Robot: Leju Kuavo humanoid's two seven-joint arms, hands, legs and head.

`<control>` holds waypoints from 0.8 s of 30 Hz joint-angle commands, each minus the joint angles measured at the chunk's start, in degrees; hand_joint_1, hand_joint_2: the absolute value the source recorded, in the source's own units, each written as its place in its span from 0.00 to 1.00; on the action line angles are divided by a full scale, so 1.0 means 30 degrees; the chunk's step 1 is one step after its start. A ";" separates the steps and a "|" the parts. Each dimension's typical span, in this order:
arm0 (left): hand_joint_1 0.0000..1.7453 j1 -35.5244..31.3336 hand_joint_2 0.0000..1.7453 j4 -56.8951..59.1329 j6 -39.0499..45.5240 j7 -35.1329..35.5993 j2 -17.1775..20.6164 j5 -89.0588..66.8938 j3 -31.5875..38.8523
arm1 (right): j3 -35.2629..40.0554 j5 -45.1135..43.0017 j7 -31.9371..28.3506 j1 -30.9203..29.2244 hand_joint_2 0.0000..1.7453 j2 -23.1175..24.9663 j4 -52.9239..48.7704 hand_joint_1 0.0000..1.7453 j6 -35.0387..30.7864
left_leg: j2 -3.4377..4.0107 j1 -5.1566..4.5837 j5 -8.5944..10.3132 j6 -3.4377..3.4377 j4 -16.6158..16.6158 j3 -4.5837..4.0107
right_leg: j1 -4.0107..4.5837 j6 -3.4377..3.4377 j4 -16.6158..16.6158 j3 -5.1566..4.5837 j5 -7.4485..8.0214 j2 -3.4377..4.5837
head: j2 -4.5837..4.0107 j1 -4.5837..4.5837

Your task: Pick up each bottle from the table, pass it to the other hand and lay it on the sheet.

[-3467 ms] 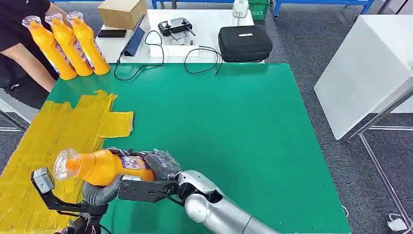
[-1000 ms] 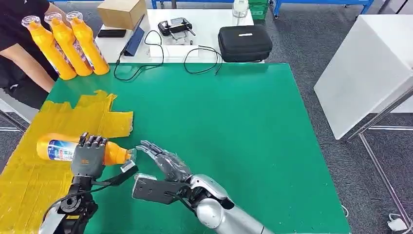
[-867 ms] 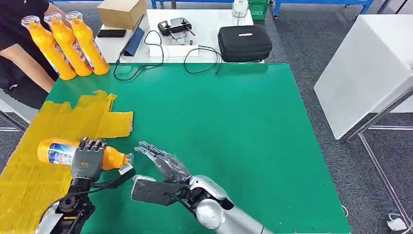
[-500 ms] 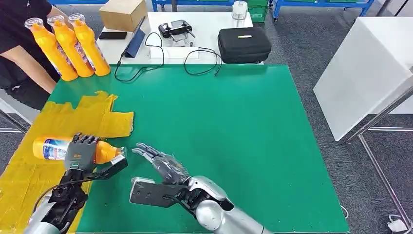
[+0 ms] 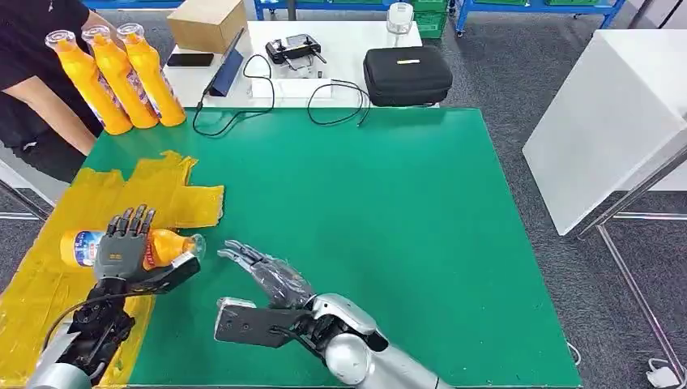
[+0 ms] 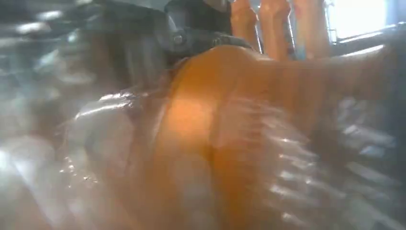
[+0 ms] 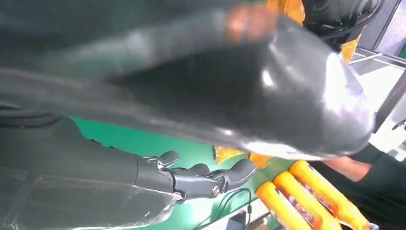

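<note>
The bottle [image 5: 130, 247] lies on its side on the yellow sheet [image 5: 49, 267], cap toward the green table [image 5: 389, 219]. The left hand [image 5: 121, 247] rests over it, fingers spread and lifted, not gripping. The right hand [image 5: 267, 271] hovers just beside the cap, fingers apart, holding nothing. Three more bottles [image 5: 117, 73] stand at the far left corner beside a person [image 5: 32, 89]. Beyond lie a black case [image 5: 407, 73] and cables [image 5: 324, 97].
</note>
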 commanded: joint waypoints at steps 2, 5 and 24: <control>0.00 0.0855 0.00 0.0784 0.0383 -0.1555 -0.0543 0.1439 0.0389 | 0.0567 -0.0118 0.0081 -0.0530 0.00 -0.0467 0.0300 0.00 0.0187 | 0.0058 -0.0003 -0.0011 0.0001 -0.0027 0.0025 | -0.0002 -0.0001 -0.0034 0.0011 0.0013 0.0041 | 0.0000 0.0007; 0.00 0.1174 0.00 -0.0005 0.0615 -0.2411 -0.0663 0.2203 0.0478 | 0.0531 -0.0119 0.0081 -0.0514 0.00 -0.0431 0.0397 0.00 0.0213 | 0.0055 -0.0003 -0.0012 0.0001 -0.0023 0.0014 | -0.0005 -0.0002 -0.0029 0.0001 0.0011 0.0037 | 0.0000 0.0007; 0.00 0.1195 0.00 -0.1694 0.0902 -0.4136 -0.0779 0.4165 0.0102 | 0.0567 -0.0106 -0.0141 -0.0690 0.00 -0.0193 0.0930 0.00 0.0162 | -0.0003 0.0011 -0.0006 -0.0001 0.0010 -0.0143 | 0.0013 -0.0004 -0.0010 -0.0137 -0.0004 -0.0025 | 0.0000 0.0007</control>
